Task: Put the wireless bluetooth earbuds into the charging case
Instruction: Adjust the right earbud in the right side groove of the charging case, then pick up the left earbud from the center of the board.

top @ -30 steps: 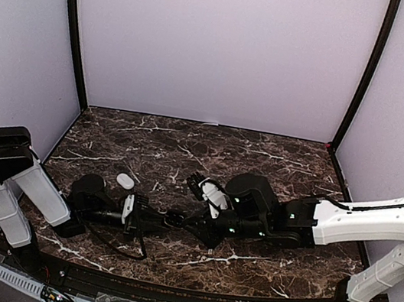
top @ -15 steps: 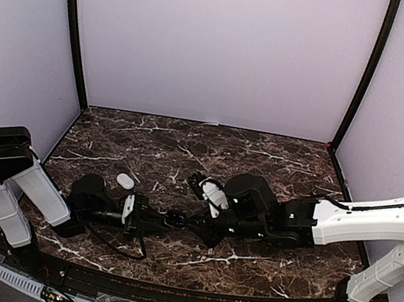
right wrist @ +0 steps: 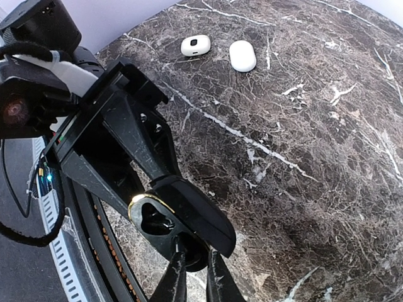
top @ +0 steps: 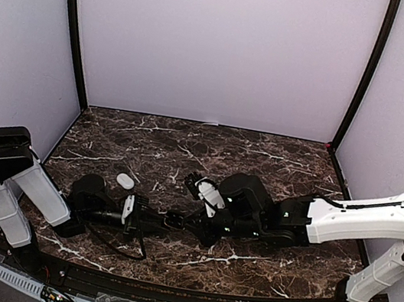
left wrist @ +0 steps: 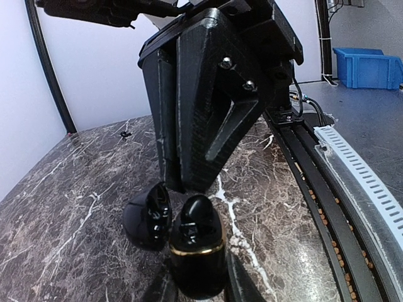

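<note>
"Where was the earbud?"

"I couldn't pick it out. The left tool [top: 167, 221] was clamped on the open black case [left wrist: 195, 245], low over the table [top: 263, 157] near the middle of its near edge. The right tool [right wrist: 196, 277] had its fingers almost together right at the case's gold rim. Whether a black bud sat between them, I couldn't tell."

"And the risk?"

"Black on black, and a tight fit. A push slightly off line could have missed the well, flicked the bud loose, or twisted the case in the left tool's grip. Two white cases [right wrist: 242, 55] lay toward the left edge."
</note>
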You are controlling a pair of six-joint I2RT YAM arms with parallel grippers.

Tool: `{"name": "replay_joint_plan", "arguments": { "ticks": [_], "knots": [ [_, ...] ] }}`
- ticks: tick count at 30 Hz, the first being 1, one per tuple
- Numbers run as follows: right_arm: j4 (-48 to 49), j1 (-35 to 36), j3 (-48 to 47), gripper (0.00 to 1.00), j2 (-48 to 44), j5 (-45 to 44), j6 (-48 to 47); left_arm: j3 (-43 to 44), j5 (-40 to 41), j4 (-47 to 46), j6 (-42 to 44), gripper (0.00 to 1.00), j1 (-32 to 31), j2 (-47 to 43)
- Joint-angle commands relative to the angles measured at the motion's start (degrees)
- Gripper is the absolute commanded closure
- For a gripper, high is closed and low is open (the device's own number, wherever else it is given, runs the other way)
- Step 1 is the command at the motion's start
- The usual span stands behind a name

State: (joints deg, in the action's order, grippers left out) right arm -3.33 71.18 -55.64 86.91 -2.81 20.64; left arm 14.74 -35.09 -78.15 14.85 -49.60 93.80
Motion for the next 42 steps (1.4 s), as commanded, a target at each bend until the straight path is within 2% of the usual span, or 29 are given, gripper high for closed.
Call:
{"name": "replay_joint_plan", "arguments": {
  "ticks": [1,11,16,21,27,32,37,39,42],
  "knots": [
    [0.64,0.46,-1.93,0.88,0.64,-0.51,0.26,0.46,-1.20,-1.07,0.62,1.00,0.14,-0.61],
    [1.36,-0.61,3.57,0.87,-7.55,-3.74,1.33,0.47,-0.48,-1.46,-0.31,1.00,0.21,-0.48],
    [-3.86,-4.99,5.04,0.87,-10.68,-5.53,2.81,0.29,-0.41,-1.83,-0.27,1.00,0.21,-0.47],
    [-12.74,-13.32,5.01,0.85,-13.70,-8.27,4.53,0.29,-0.10,-1.93,-0.29,1.00,0.21,-0.54],
    [-21.77,-27.15,5.13,0.81,-16.10,-14.45,7.69,0.31,0.18,-1.79,-0.36,1.00,0.21,-0.58],
    [-20.44,-38.70,8.99,0.68,-18.33,-13.06,9.92,0.29,0.12,-1.61,-0.38,1.00,0.20,-0.65],
    [-18.58,-48.16,11.31,0.66,-17.36,-10.97,12.68,0.35,-0.02,-1.49,-0.45,1.00,0.21,-0.70],
    [-18.92,-50.79,11.10,0.58,-15.55,-11.51,13.69,0.42,-0.06,-1.52,-0.48,1.00,0.21,-0.61],
    [-18.87,-53.89,10.47,0.57,-12.62,-12.00,13.82,0.46,-0.14,-1.41,-0.59,1.00,0.21,-0.56]
  ]
}}
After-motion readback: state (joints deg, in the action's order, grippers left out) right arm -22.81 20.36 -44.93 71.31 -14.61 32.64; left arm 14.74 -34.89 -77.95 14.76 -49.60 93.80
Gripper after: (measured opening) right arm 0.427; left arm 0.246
